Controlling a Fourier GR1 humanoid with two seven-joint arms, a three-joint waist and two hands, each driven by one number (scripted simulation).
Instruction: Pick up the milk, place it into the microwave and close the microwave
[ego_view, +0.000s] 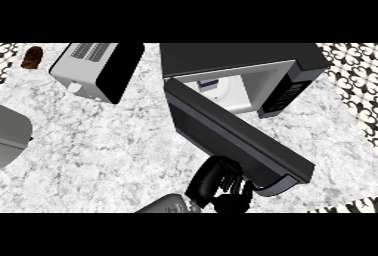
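The milk (209, 86) is standing inside the microwave (244, 57), toward the left of the cavity, with only its white side and blue label showing past the door frame. Judging from this, the placing step is done and only the closing is outstanding.

The door (229, 132) is hanging wide open, hinged at the cavity's left side and angling out over the worktop (88, 150) toward the robot. The left hand (218, 182) is sitting against the outer face of the door near its free end, the grey forearm (166, 205) entering from the lower edge. Contact at the free end is giving the longest lever about the hinge, which suits a swing-shut push. Whether the hand is flat or curled cannot be told: it is reading as one dark mass against the dark door.

The right hand is not showing. A white and black appliance (96, 70) is standing well apart to the left, outside the door's arc.
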